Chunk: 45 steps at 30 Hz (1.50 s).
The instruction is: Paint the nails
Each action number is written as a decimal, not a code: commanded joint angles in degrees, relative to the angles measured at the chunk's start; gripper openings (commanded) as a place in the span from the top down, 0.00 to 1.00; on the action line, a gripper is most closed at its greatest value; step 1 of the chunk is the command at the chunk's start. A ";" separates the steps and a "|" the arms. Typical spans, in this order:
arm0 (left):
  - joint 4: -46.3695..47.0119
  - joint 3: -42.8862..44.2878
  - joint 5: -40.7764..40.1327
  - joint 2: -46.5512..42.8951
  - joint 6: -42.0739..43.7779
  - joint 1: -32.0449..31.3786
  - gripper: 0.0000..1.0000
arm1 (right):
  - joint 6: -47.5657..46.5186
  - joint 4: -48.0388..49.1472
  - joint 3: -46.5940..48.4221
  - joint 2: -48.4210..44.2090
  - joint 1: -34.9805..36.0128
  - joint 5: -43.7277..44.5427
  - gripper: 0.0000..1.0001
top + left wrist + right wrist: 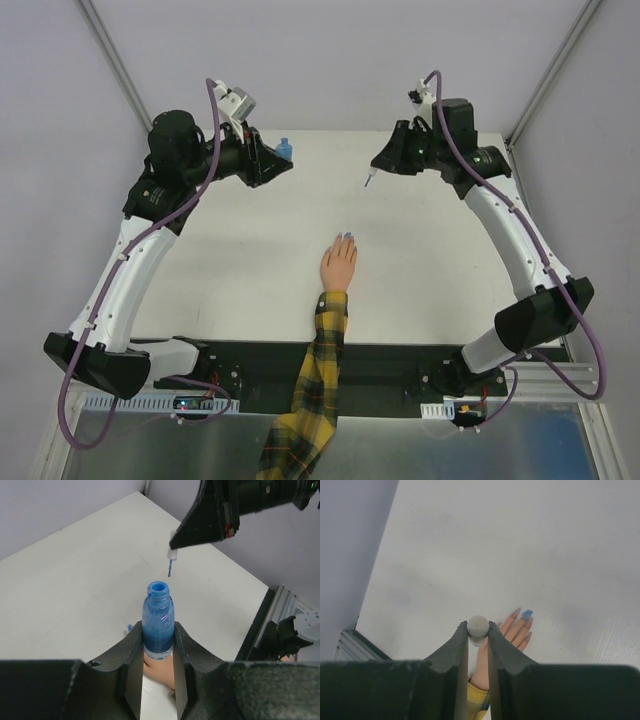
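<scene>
A small peach-coloured hand [338, 267] with a yellow-black plaid sleeve [310, 390] lies flat at the table's middle. One nail [526, 614] is painted blue; the other nails [516, 613] are skin-toned. My left gripper [272, 160] is shut on an open blue polish bottle [158, 619], held upright above the table at the back left. My right gripper [382, 160] is shut on the white cap [478, 626], whose thin brush [367, 181] points down above the table, back right of the hand. The brush [169, 569] also shows in the left wrist view beyond the bottle.
The white table [230, 250] ends at a black rail [390, 360] along the near side, where both arm bases stand. Grey walls and metal frame posts [110, 60] close in the back and sides.
</scene>
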 commanded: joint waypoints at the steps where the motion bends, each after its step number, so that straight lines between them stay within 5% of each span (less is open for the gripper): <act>1: 2.90 -2.21 5.11 -2.07 2.76 -2.47 1.00 | -1.83 -8.21 9.49 -2.52 0.89 -10.27 0.99; 15: 2.72 -4.06 9.95 0.30 8.84 -12.49 1.00 | 0.54 -7.95 21.56 -9.21 7.30 -18.03 1.00; 45: 1.23 -2.83 9.60 1.18 8.84 -15.22 1.00 | 2.65 -5.67 23.58 -5.78 10.91 -15.04 0.99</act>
